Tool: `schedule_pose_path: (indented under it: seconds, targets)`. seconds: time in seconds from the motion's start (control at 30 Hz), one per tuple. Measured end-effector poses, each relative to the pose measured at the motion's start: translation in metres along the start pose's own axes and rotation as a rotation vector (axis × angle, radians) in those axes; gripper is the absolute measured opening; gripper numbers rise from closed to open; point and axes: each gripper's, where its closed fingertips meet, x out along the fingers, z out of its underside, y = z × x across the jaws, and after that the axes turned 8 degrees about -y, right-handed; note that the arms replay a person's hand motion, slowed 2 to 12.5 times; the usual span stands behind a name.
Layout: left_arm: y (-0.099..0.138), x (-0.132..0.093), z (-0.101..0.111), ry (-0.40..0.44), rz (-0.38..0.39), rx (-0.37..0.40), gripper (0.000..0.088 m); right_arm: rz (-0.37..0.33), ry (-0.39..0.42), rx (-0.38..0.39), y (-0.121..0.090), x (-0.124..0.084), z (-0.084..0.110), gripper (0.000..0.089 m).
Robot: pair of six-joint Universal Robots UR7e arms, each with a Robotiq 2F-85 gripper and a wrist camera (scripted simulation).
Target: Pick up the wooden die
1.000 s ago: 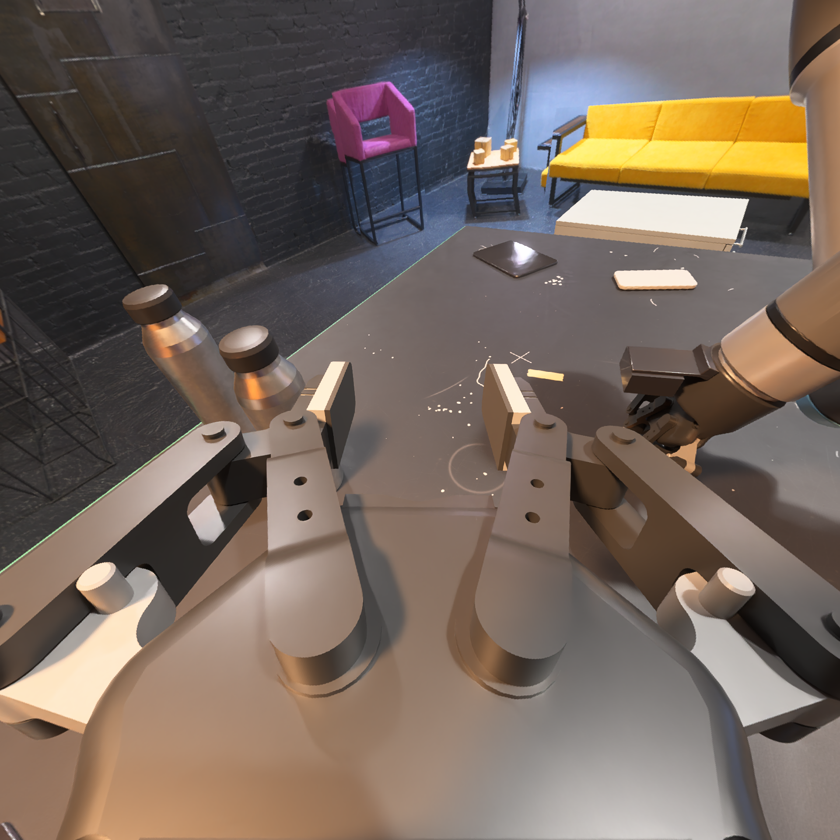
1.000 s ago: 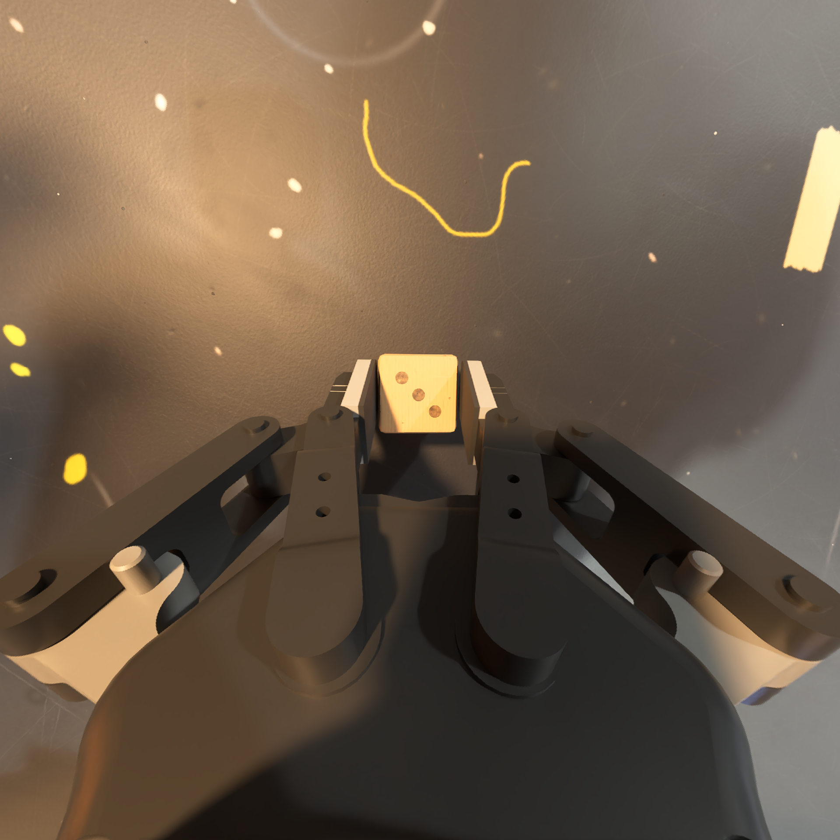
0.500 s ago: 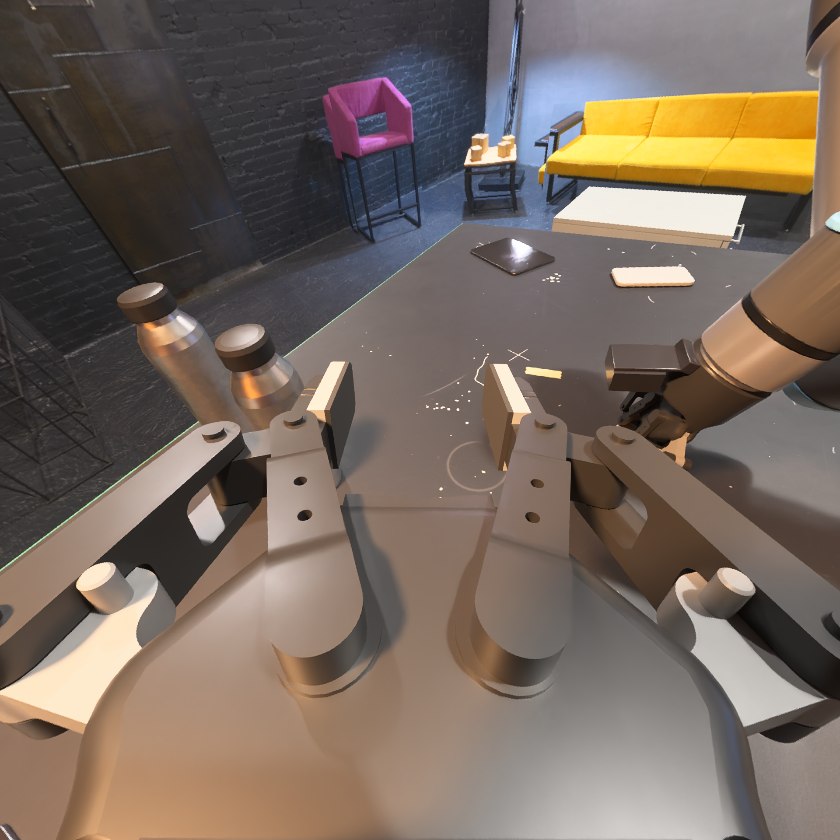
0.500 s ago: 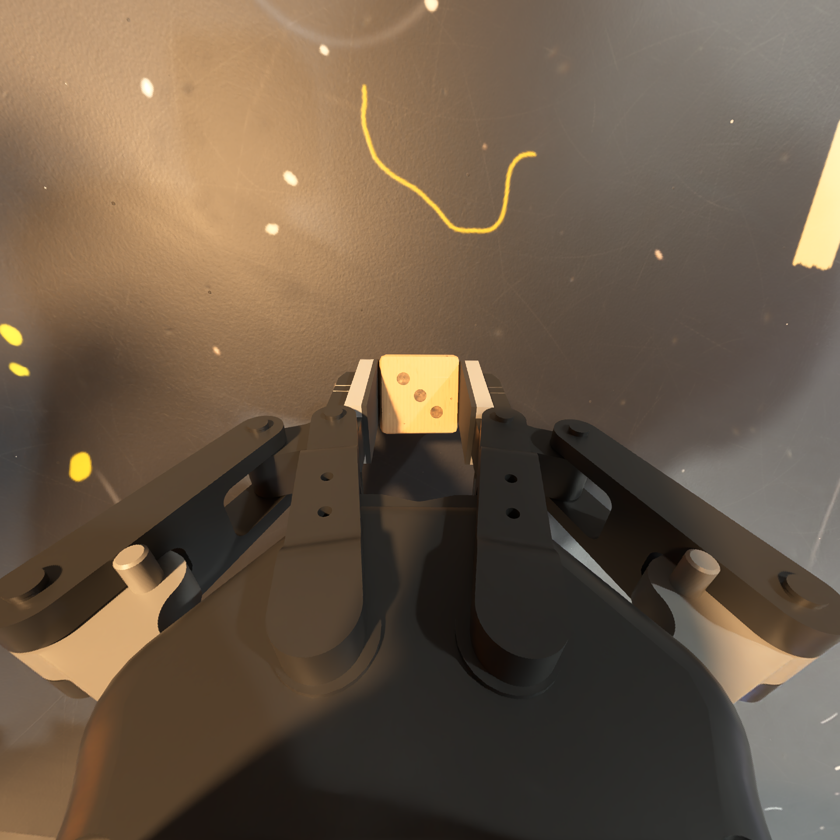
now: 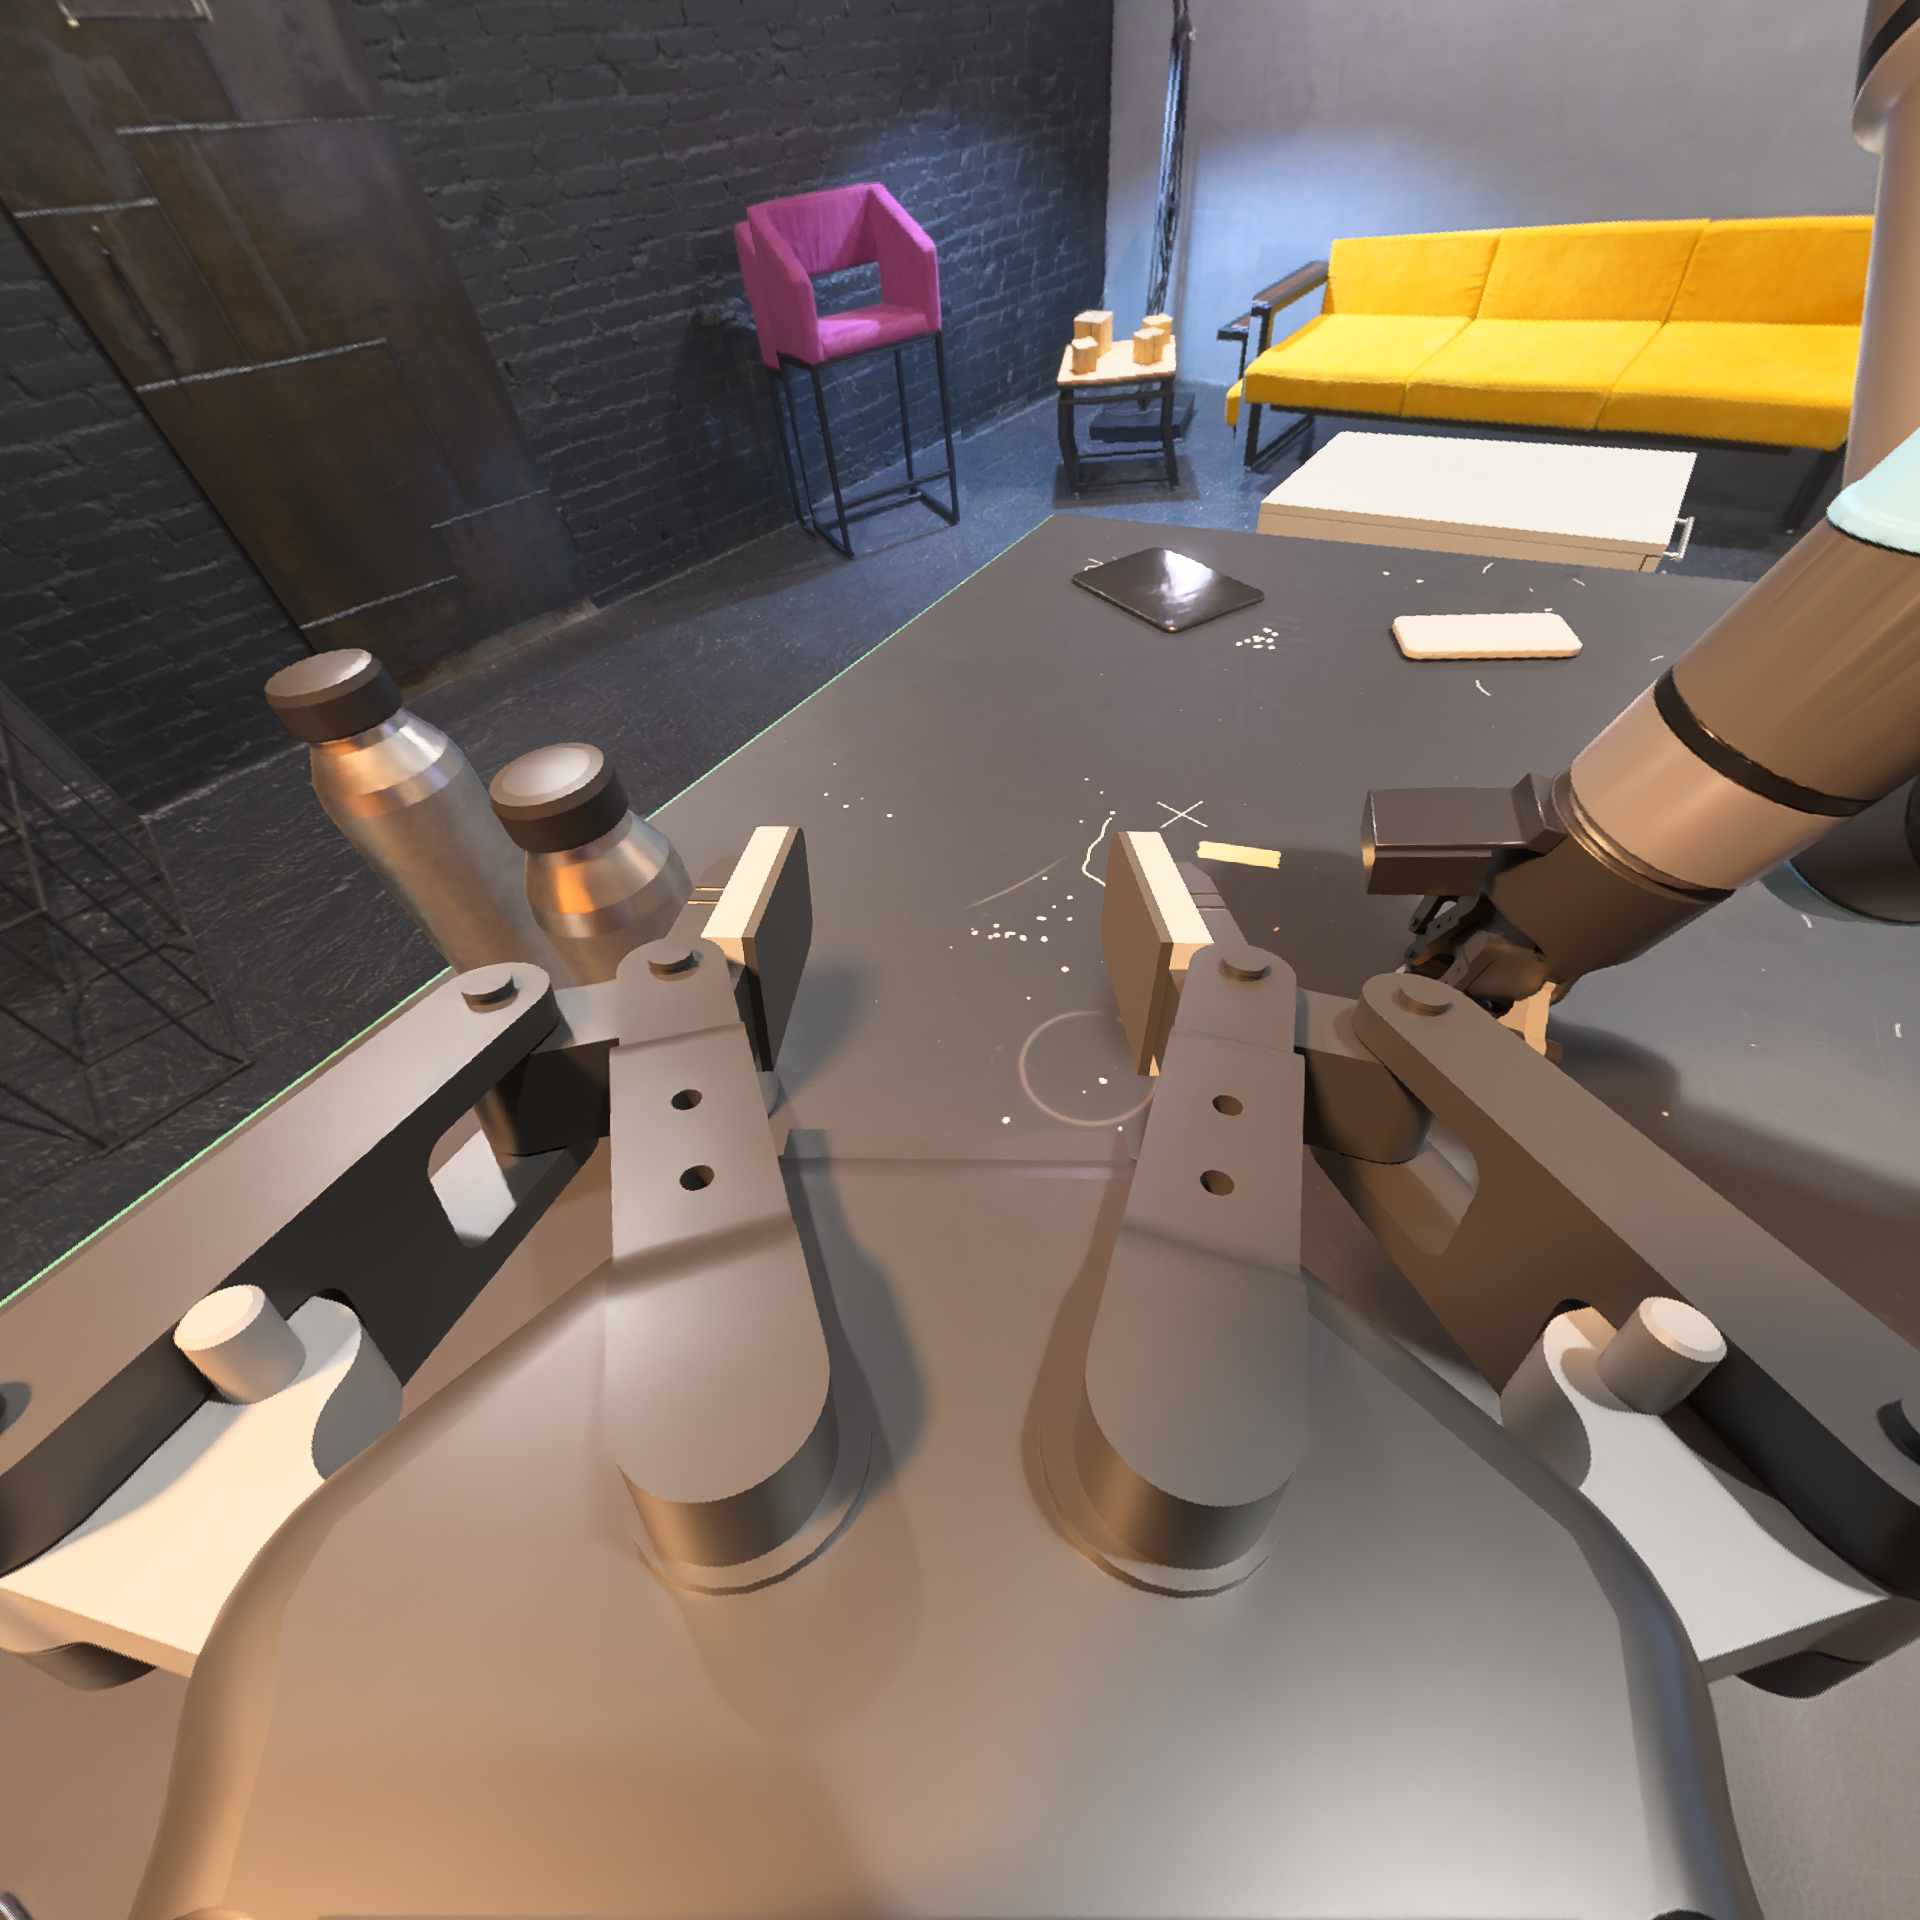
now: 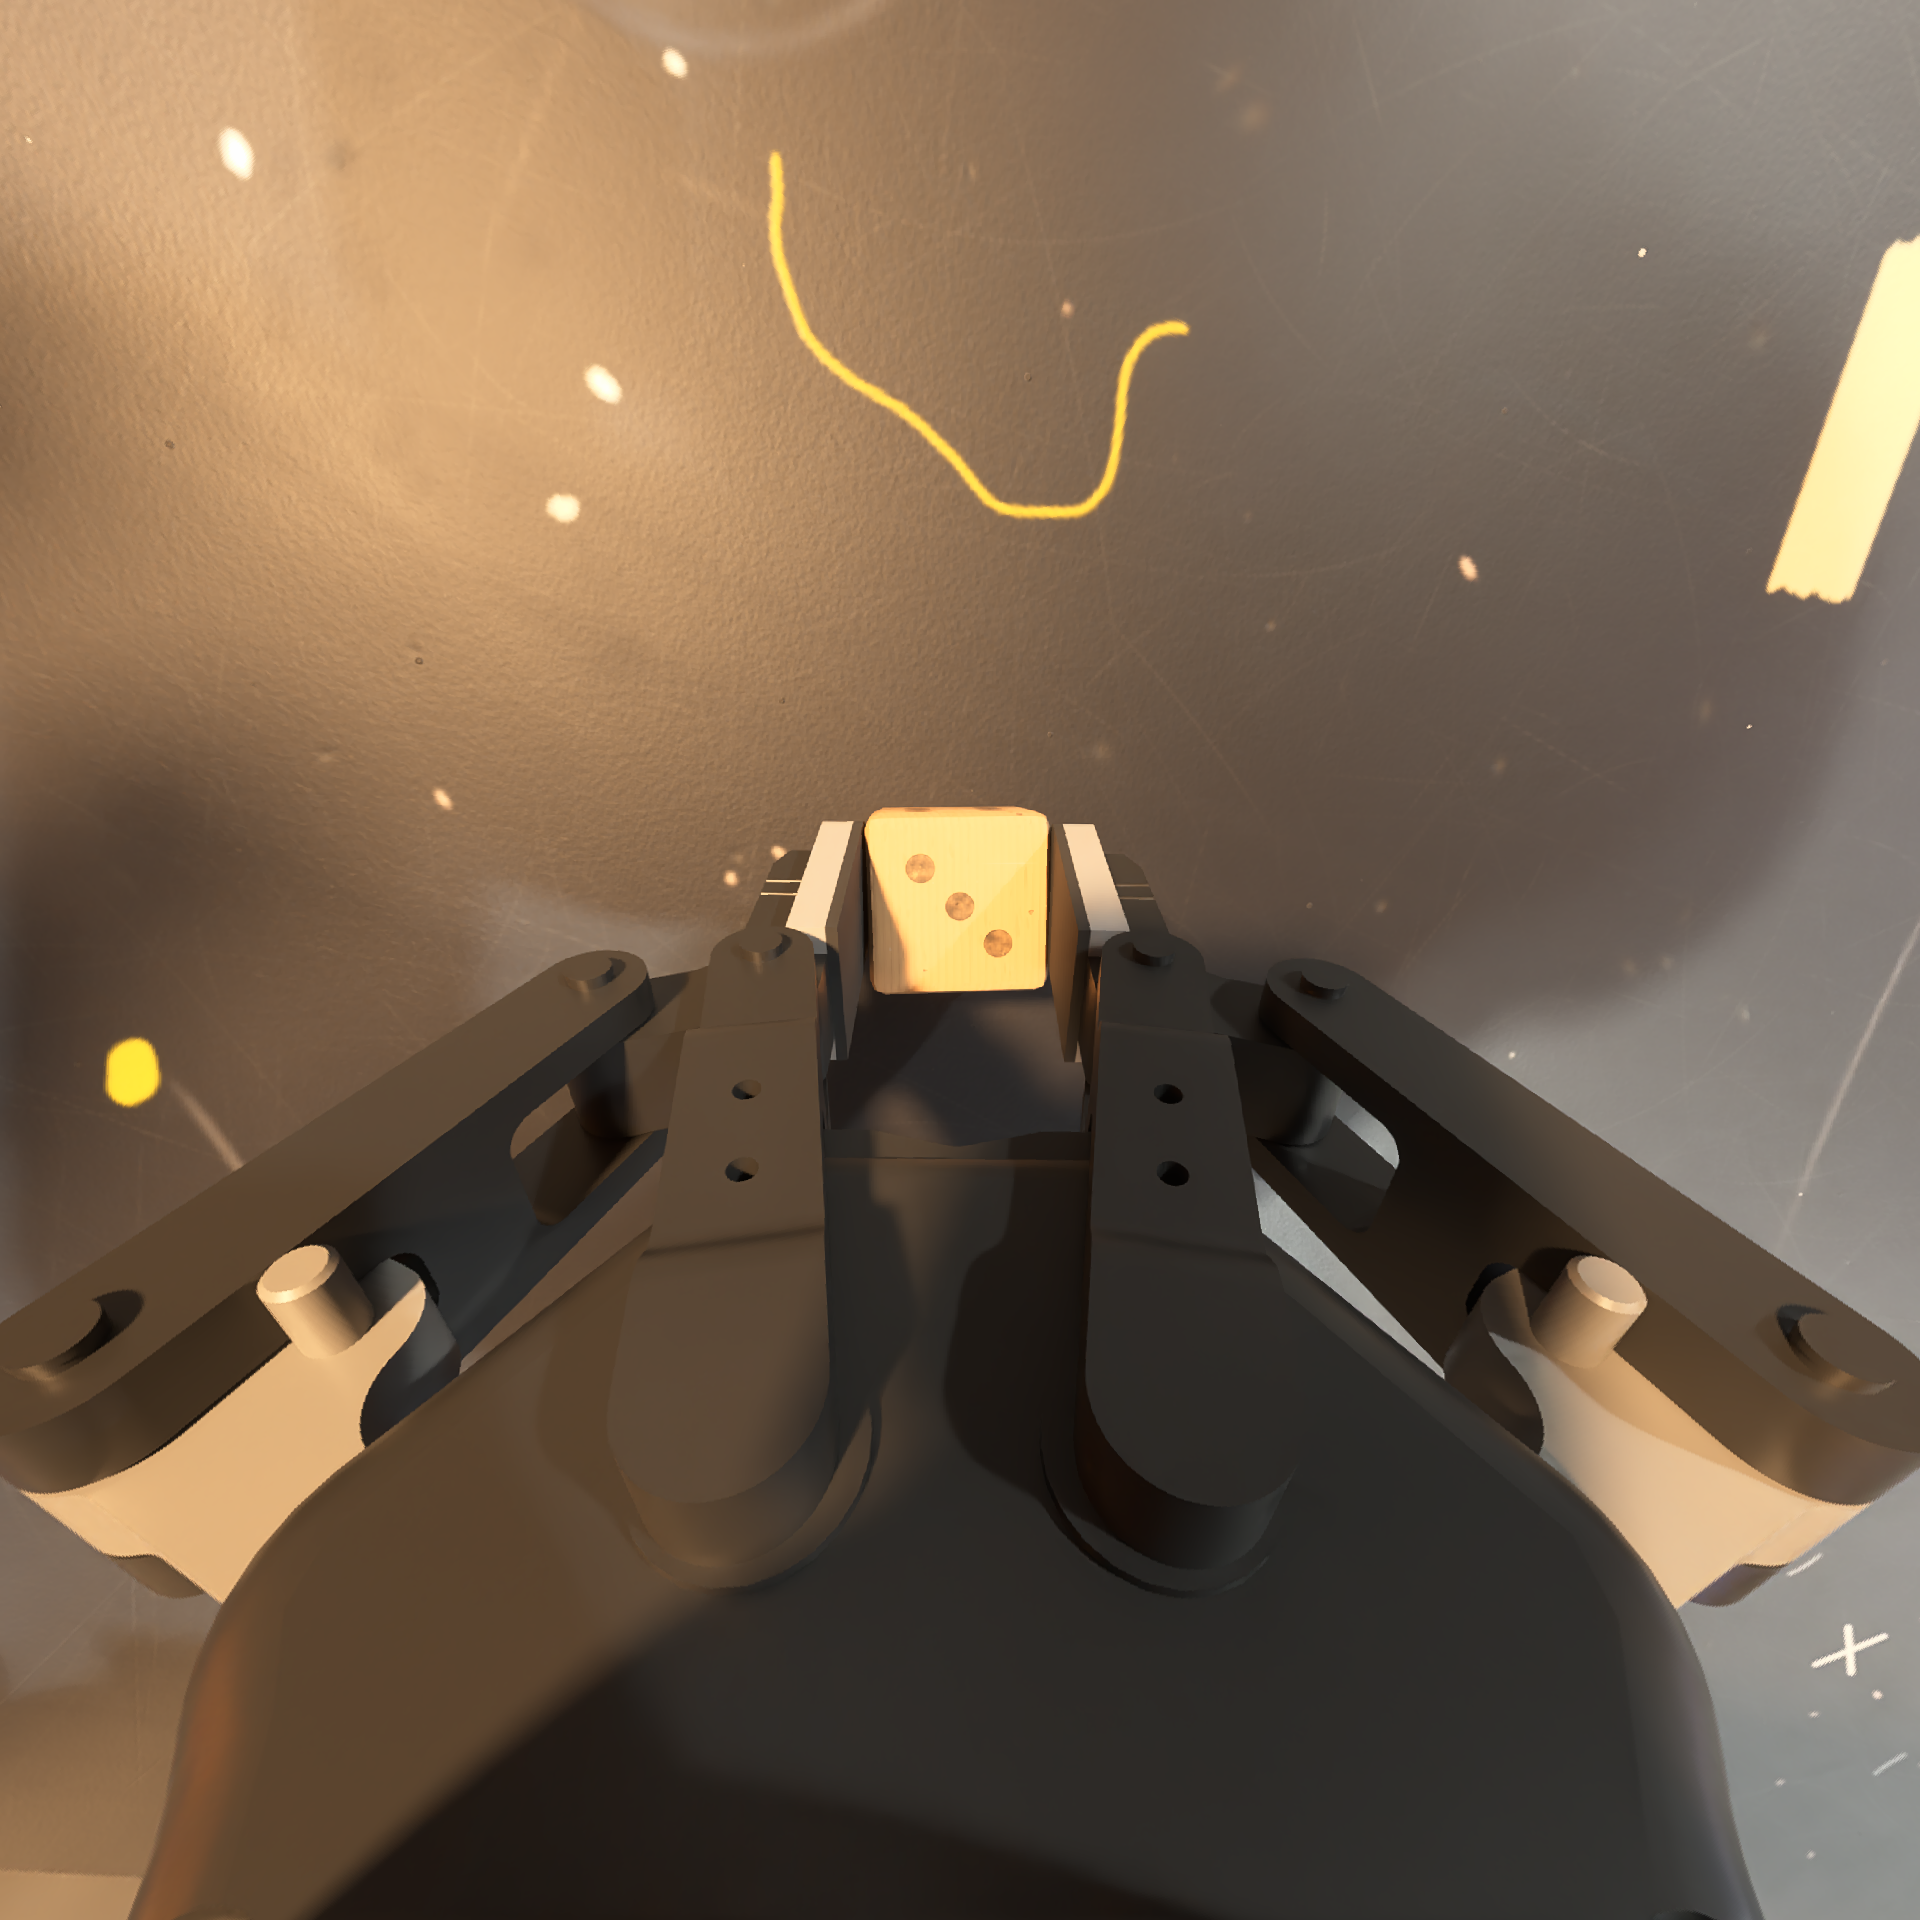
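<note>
The wooden die (image 6: 956, 902) is a small light cube with three dark pips on the face toward the camera. My right gripper (image 6: 956, 883) is shut on it, a pad against each side, above the dark grey table (image 6: 416, 520). In the left wrist view the right gripper (image 5: 1496, 961) hangs from its arm at the right, with a pale bit of the die (image 5: 1536, 1031) showing below it. My left gripper (image 5: 951, 914) is open and empty over the table (image 5: 987, 727).
Two metal bottles (image 5: 416, 821) stand by the table's left edge, close to my left finger. A black square pad (image 5: 1167, 587) and a pale flat slab (image 5: 1486, 636) lie at the far end. A strip of tape (image 5: 1236, 855) lies mid-table, also in the right wrist view (image 6: 1849, 436).
The right gripper has come down a little with the die held in it; the table marks have drawn closer in its view. The left gripper has stayed open, its view shifting only slightly.
</note>
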Motion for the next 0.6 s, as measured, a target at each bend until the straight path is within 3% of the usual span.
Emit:
schedule_pose_path:
  seconds: [0.6]
  targets:
    - [-0.0019,-0.0002,0.0013,-0.005,-0.003,-0.002,0.0509,0.014,-0.04,0.002,0.0023,-0.0002,0.0029,0.031]
